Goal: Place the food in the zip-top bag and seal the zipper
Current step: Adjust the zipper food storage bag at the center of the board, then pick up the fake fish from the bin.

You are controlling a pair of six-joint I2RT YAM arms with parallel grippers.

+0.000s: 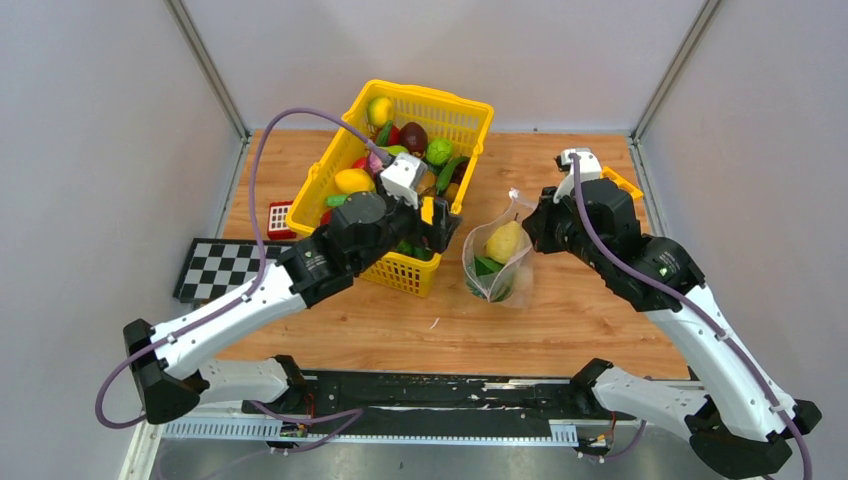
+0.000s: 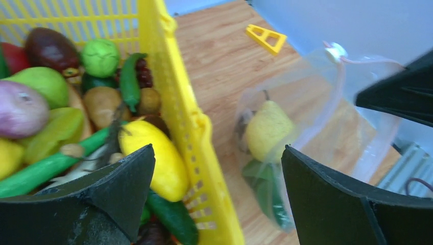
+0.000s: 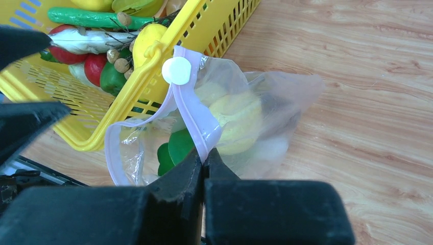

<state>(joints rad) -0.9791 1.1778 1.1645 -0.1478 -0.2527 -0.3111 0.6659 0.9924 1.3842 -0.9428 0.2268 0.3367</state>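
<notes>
The zip-top bag (image 1: 497,262) stands on the wooden table just right of the yellow basket (image 1: 470,115). A yellow pear (image 1: 505,240) and a green piece (image 1: 487,268) lie inside it. My right gripper (image 3: 204,153) is shut on the zipper (image 3: 196,115), the pale pink strip, below its white slider (image 3: 176,70), and holds the mouth up. My left gripper (image 2: 218,148) is open and empty. It hangs over the basket's near right wall (image 2: 168,76), with the bag (image 2: 327,102) to its right. More food (image 1: 400,150) fills the basket, including a yellow squash (image 2: 153,153).
A small red and white block (image 1: 281,215) and a checkerboard (image 1: 222,265) lie left of the basket. A yellow triangular piece (image 1: 622,182) sits at the back right behind my right arm. White walls close in the table on three sides.
</notes>
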